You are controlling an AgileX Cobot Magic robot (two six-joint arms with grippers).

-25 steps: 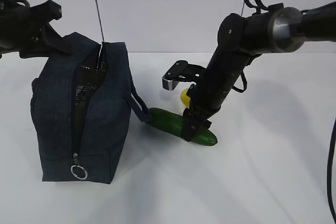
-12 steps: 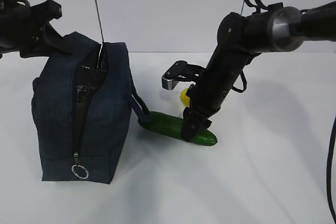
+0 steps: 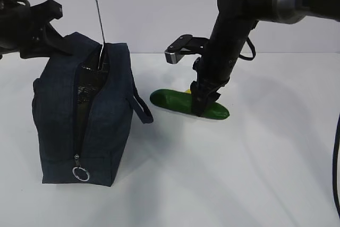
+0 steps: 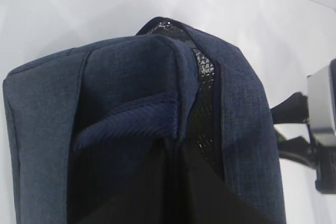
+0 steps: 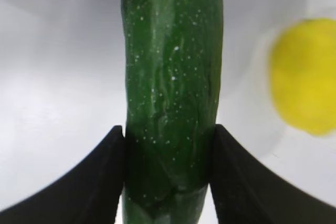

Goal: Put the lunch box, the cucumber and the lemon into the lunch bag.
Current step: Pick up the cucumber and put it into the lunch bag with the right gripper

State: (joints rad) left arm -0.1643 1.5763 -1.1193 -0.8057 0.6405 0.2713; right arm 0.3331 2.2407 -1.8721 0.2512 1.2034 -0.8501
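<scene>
The navy lunch bag point(image 3: 109, 126) stands at the left with its zipper open along the top and front. My left gripper point(image 4: 178, 148) is at its top left edge, shut on a fold of the fabric beside the opening point(image 4: 202, 93). My right gripper point(image 3: 203, 106) is shut on the dark green cucumber point(image 3: 172, 101) near its right end and holds it roughly level, a little above the table. In the right wrist view both fingers press the cucumber point(image 5: 170, 77). The yellow lemon point(image 5: 304, 74) lies on the table just behind it point(image 3: 187, 92). The lunch box is not visible.
The bag's strap loop point(image 3: 141, 104) hangs out on its right side, close to the cucumber's left end. A silver ring pull point(image 3: 80, 174) sits low on the bag's front. The white table point(image 3: 239, 184) stretches in front and to the right.
My right gripper has risen and shifted slightly right with the cucumber, lifting it off the table and away from the strap loop. The bag and left arm have not moved.
</scene>
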